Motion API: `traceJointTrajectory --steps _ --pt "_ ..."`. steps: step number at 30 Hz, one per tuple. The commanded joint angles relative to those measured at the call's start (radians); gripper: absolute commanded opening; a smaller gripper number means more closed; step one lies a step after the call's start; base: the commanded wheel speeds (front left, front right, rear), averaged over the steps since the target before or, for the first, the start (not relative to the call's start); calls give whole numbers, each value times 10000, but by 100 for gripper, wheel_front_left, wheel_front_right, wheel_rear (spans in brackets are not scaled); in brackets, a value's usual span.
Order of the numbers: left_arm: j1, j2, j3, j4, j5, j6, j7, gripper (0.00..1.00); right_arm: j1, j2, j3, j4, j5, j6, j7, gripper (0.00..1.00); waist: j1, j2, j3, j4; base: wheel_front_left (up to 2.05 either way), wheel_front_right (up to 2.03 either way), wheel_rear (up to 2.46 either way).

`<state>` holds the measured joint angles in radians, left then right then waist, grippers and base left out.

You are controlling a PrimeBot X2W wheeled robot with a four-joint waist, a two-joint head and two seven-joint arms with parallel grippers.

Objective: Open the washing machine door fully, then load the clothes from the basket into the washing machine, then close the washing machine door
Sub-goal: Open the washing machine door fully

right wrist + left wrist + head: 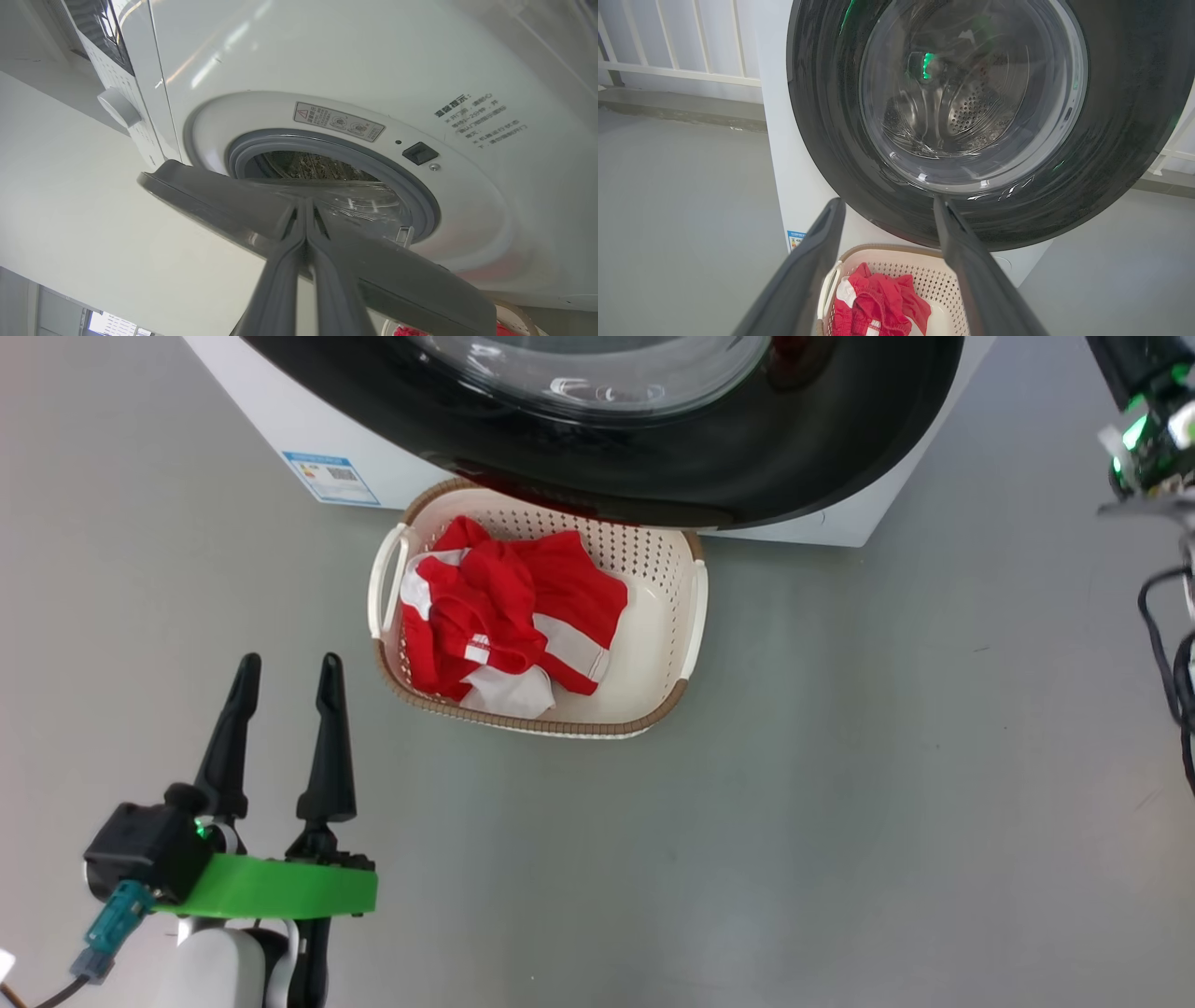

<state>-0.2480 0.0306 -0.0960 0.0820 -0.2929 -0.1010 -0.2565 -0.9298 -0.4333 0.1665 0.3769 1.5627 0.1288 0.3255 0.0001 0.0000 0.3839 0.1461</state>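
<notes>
left claw [288,665] spread and empty over floor [840,803], left of basket [560,723], clothes [504,607] bundled in basket's left half, basket just under washing machine door [747,457], door partly open off washing machine [411,476], right claw [306,205] pressed together, tips at door's inner rim

soft, even daylight, no hard shadows on the floor [840,756]. the glossy washing machine door [840,457] catches white glare at the top of the head view. wrist views bend at the edges, and bright streaks run across the washing machine [280,46] upper middle.
</notes>
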Motion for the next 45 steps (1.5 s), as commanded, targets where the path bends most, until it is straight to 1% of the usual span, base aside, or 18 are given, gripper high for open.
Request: traceJointTrajectory --steps 1,5,6,8,10,11,12,13,14,17,21,25,28,30,31,32,38,45 --pt "124 196 375 -262 69 27 -53 100 364 -70 -5 -490 -90 19 -92 0 0 0 -62 -35 0 0 0" --pt "200 196 482 -299 136 30 -53 100 1169 -228 32 -1500 -427 19 -509 0 0 0 -170 -185 0 0 0" --pt "211 196 507 -316 165 27 -53 100 1353 -247 74 -1714 -514 19 -603 8 0 0 -182 -247 0 0 0" --pt "198 196 487 -331 222 7 -53 100 1707 -334 163 -2103 -759 19 -836 18 0 0 -196 -311 0 0 0" --pt "176 196 491 -355 276 -10 -53 100 2039 -384 242 -2466 -943 19 -1076 38 0 0 -208 -382 0 0 0" --pt "168 196 502 -370 306 -18 -53 100 2198 -418 284 -2633 -1052 19 -1211 45 0 0 -208 -418 0 0 0" --pt "163 196 516 -382 331 -26 -53 100 2349 -463 328 -2791 -1183 19 -1359 50 0 0 -206 -453 0 0 0" --pt "161 196 526 -390 357 -35 -53 100 2502 -519 379 -2933 -1342 19 -1524 83 0 0 -207 -483 0 0 0" --pt "161 196 538 -394 377 -44 -53 100 2658 -567 426 -3066 -1499 19 -1709 100 0 0 -209 -509 0 0 0" --pt "185 196 592 -410 434 -69 -53 100 3130 -652 595 -3466 -1959 19 -2314 100 0 0 -223 -584 0 0 0" --pt "226 196 658 -412 498 -100 -53 100 3732 -934 894 -3815 -3117 19 -3359 100 0 0 -255 -667 0 0 0" --pt "244 196 730 -407 543 -130 -53 100 4307 -1154 1251 -3880 -4283 19 -4326 100 0 0 -295 -729 0 0 0" --pt "250 196 757 -413 565 -147 -53 100 4679 -1108 1455 -3859 -4919 19 -4989 100 0 0 -335 -771 0 0 0" --pt "249 196 752 -436 567 -154 -53 100 4872 -1132 1516 -3809 -5536 19 -5348 100 0 0 -340 -795 0 0 0" --pt "249 196 752 -436 567 -154 -53 100 4872 -1132 1516 -3809 -5536 19 -5348 100 0 0 -340 -795 0 0 0" --pt "251 196 746 -448 570 -157 -53 100 4951 -1142 1498 -3762 -5932 19 -5497 100 0 0 -340 -804 0 0 0" --pt "300 196 746 -480 579 -171 -53 100 5418 -691 942 -3322 -7891 19 -5843 100 0 0 -376 -846 0 0 0" --pt "307 196 686 -472 530 -175 -53 100 5938 253 74 -3241 -9976 19 -5869 100 0 0 -431 -795 0 0 0"
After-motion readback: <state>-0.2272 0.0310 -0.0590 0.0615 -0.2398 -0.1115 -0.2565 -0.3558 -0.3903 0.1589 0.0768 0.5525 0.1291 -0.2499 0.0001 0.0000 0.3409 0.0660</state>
